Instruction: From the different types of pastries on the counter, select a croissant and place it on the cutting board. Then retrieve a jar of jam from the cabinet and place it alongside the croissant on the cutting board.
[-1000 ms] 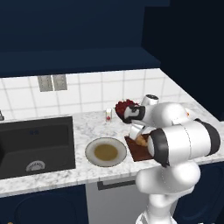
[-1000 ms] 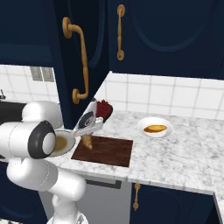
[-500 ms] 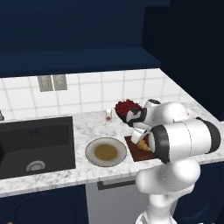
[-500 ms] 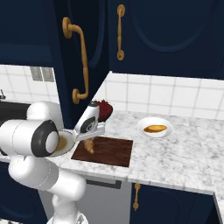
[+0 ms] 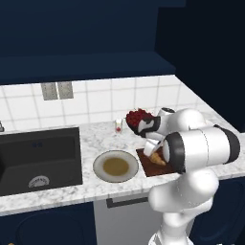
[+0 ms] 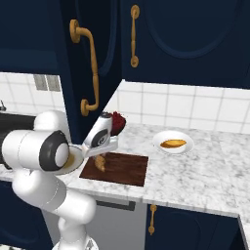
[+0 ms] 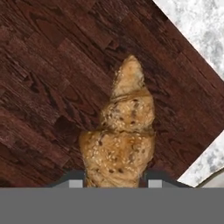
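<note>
Tool: the tool (image 6: 100, 157) points down over the left end of the board, its two tips open, clear of the sides of the croissant (image 7: 121, 131)
Croissant: golden brown and ridged, pointed end away from the tool; in the right base view it (image 6: 100, 162) is at the board's surface, whether it touches the wood cannot be told
Board: dark reddish-brown wood (image 6: 122, 169), lying flat on the desk (image 6: 205, 180) near its front edge; a corner of it meets marbled stone in the hand view
Plate: round beige plate (image 5: 115, 166) just left of the board (image 5: 152, 168), between it and the black sink (image 5: 38, 153)
Bowl: dark bowl of red berries (image 5: 138, 118) behind the board, near the tiled wall
Small glass: (image 5: 118, 126) stands left of the bowl
White dish: (image 6: 173, 142) holds an orange pastry (image 6: 173, 143), well right of the board
Cabinet: navy door (image 6: 88, 63) with a curved brass handle (image 6: 90, 68) above the desk
</note>
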Robot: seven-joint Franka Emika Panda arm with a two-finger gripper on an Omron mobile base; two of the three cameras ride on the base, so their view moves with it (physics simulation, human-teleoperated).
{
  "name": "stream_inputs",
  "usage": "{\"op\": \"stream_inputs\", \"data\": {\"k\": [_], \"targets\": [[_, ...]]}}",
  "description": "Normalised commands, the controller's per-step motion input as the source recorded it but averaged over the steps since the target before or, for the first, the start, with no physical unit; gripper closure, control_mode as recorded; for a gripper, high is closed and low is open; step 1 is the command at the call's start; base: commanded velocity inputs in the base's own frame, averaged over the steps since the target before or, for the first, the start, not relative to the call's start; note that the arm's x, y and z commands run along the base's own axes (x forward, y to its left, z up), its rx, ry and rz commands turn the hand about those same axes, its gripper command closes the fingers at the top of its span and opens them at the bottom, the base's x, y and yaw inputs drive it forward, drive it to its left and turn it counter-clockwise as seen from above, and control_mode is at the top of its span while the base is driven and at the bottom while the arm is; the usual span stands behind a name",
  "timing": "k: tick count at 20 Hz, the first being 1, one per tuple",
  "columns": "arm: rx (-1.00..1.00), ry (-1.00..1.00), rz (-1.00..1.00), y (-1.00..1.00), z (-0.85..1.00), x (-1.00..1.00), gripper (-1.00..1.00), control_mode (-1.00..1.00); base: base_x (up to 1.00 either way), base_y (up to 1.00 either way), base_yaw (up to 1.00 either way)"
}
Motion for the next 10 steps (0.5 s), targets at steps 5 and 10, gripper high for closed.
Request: {"op": "stream_inputs", "data": {"k": [5, 10], "targets": [[0.01, 0.03, -0.07, 0.00, 0.27, -0.17, -1.00, -1.00, 0.00, 0.00, 0.00], [0.01, 0.03, -0.06, 0.13, 0.48, -0.16, -1.00, -1.00, 0.00, 0.00, 0.00]]}}
